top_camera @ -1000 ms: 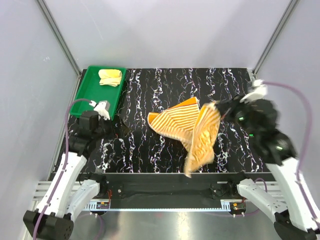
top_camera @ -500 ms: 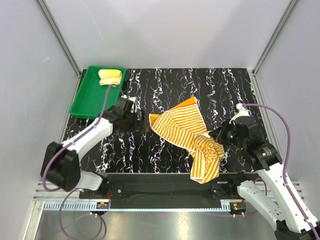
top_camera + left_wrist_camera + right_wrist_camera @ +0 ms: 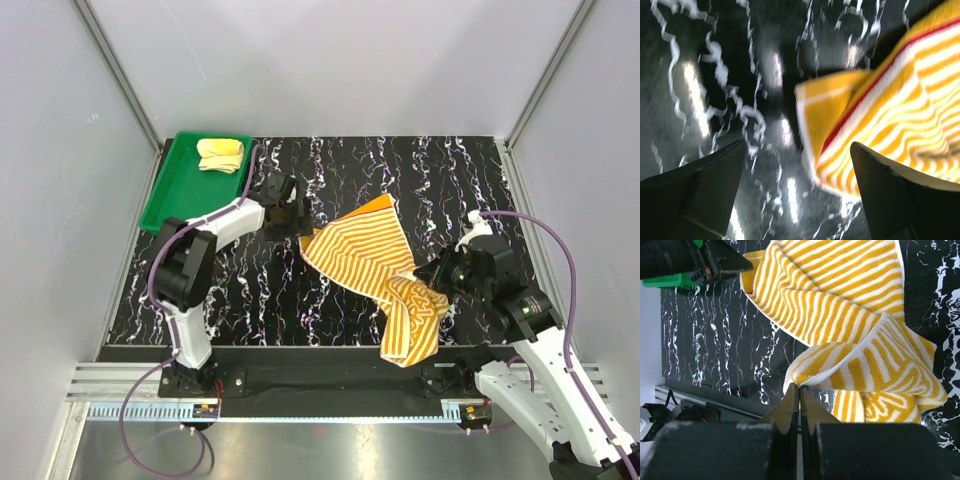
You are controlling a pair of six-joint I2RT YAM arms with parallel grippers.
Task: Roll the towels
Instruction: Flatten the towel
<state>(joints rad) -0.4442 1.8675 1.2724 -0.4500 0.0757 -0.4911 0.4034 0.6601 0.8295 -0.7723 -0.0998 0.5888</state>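
Over the last second the left gripper (image 3: pixel 290 212) leaves its spot beside the green tray (image 3: pixel 175 200) and swings out across the table (image 3: pixel 400 170). It now sits at the left corner of the striped towel (image 3: pixel 365 250). In the left wrist view its fingers stand wide apart with that corner lying between them, a little ahead of the tips. Nothing is held yet, and whether a finger touches the cloth I cannot tell. In the same second the right gripper (image 3: pixel 435 278) comes down from a higher position over the right side of the table. It is fully closed, pinching an edge of the striped towel. The towel's far part lies spread in the middle of the table. Its near-right part is bunched and twisted under the right gripper, with a tail hanging over the near edge. The spread part has hardly shifted in the last half second. The pale yellow towel (image 3: pixel 220 155) lies folded in the far end of the tray, untouched. Judgement: this is a two-handed flattening step, with one side already held and the left arm placed to take the opposite corner. No rolling has begun on either towel, so the task is at an early stage. The twisted near end needs pulling straight first.
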